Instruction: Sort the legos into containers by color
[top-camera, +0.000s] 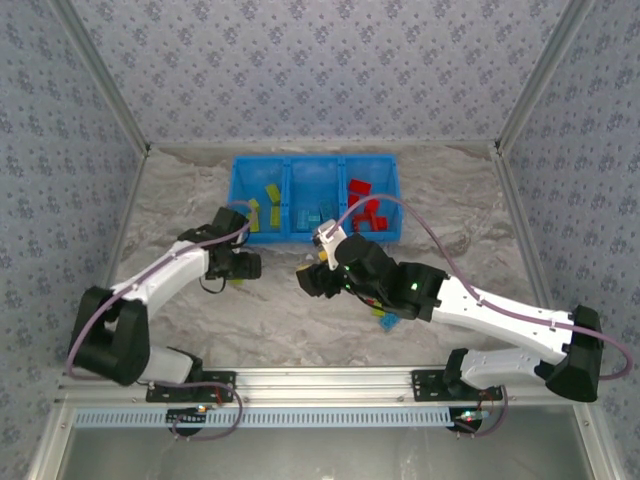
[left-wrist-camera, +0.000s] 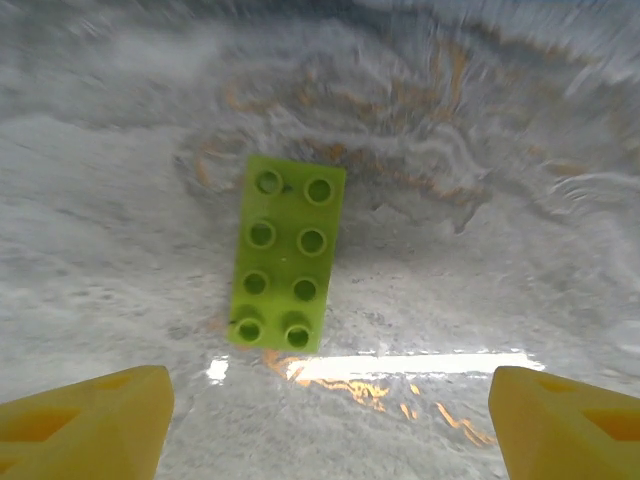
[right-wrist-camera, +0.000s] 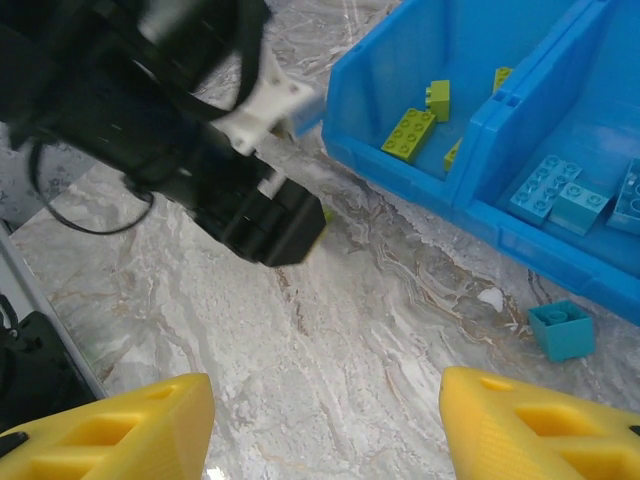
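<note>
While your left gripper (left-wrist-camera: 325, 390) hangs spread above the yellow-green lego (left-wrist-camera: 285, 252) on the desk (left-wrist-camera: 520, 290), right gripper (right-wrist-camera: 325, 415) likewise spread, descend, pinch it, then carry it to the left compartment (top-camera: 250, 183).

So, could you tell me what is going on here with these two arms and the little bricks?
The robot is sorting legos by color into a blue bin: yellow-green on the left, light blue in the middle, red on the right. The left claw is open over a yellow-green brick lying flat on the table, not gripping it. The right claw is open and empty above the table, with a light blue brick loose near the bin's front wall.
</note>
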